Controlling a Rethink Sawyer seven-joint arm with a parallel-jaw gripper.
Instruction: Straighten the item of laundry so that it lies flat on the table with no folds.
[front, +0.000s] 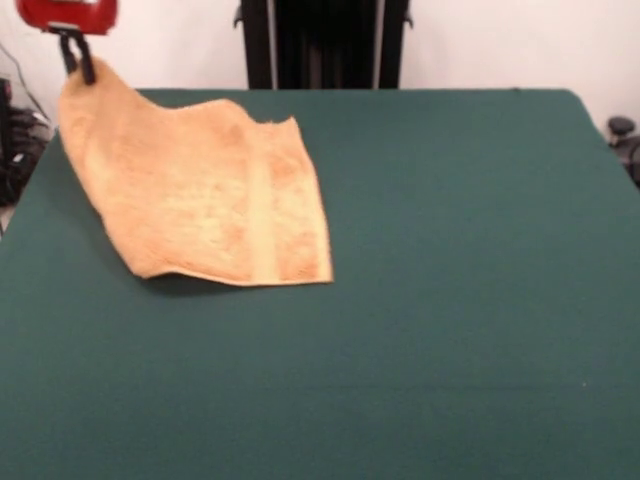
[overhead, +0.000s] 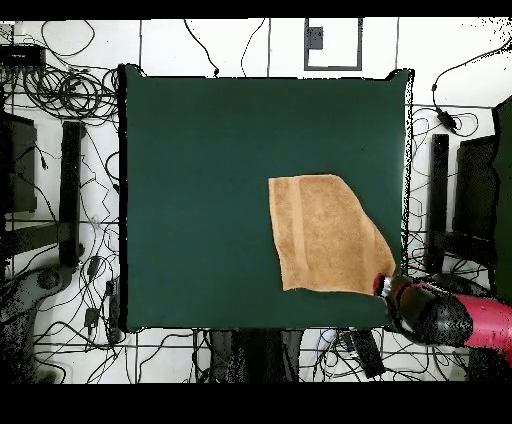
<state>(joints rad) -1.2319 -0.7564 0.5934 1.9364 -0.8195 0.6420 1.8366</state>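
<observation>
In the front view, the orange-tan terry-cloth towel (front: 205, 195) lies in the upper left of the frame on the dark green desk (front: 450, 300). Most of it rests flat, with a paler woven band running from top to bottom near its right-hand edge. Its lower edge is slightly raised at the lower left corner, where a thin shadow shows beneath it. The upper left corner of the towel is lifted off the desk and drawn up to a point at the far left corner of the desk.

That raised corner is pinched in the gripper (front: 80, 62), whose dark fingers (front: 88, 68) are closed narrowly on the cloth below a red housing at the top left edge of the frame. The cloth slopes down from the fingers to the flat part, forming a long, smooth ridge along the towel's left side.

In the overhead view, the towel (overhead: 322, 232) sits in the right half of the desk (overhead: 200, 200), toward the lower right corner. Its left and top edges look straight, while its right side tapers diagonally to the lower right, where the red and black arm (overhead: 450, 318) meets the cloth at the corner of the desk. Cables lie on the floor around the desk.
</observation>
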